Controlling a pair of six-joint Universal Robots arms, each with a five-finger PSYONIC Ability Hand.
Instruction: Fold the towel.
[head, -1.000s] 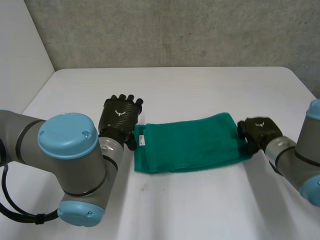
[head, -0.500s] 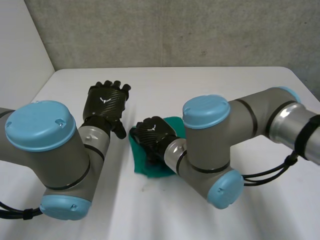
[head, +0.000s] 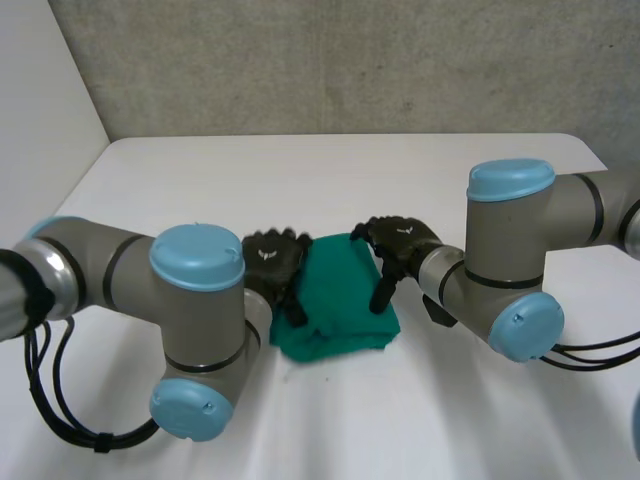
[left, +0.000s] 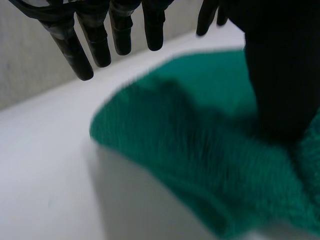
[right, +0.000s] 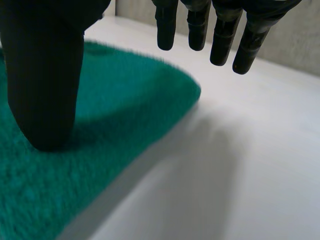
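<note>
The left hand (head: 272, 262) sits at the left edge of the folded green towel (head: 340, 305), thumb set down on the cloth, while its fingers (left: 97, 45) hang straight and slightly spread, clear of the fabric and gripping nothing. The towel lies as a compact square on the middle of the white table (head: 400, 170), between the two hands. At its right edge the right hand (head: 402, 243) presses its thumb onto the towel, its fingers (right: 222, 42) straight, a little apart, over bare table just beside the towel.

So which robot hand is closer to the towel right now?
Neither: both touch the towel. The left robot hand rests its thumb on the left edge, the right robot hand on the right edge, fingers straight.
</note>
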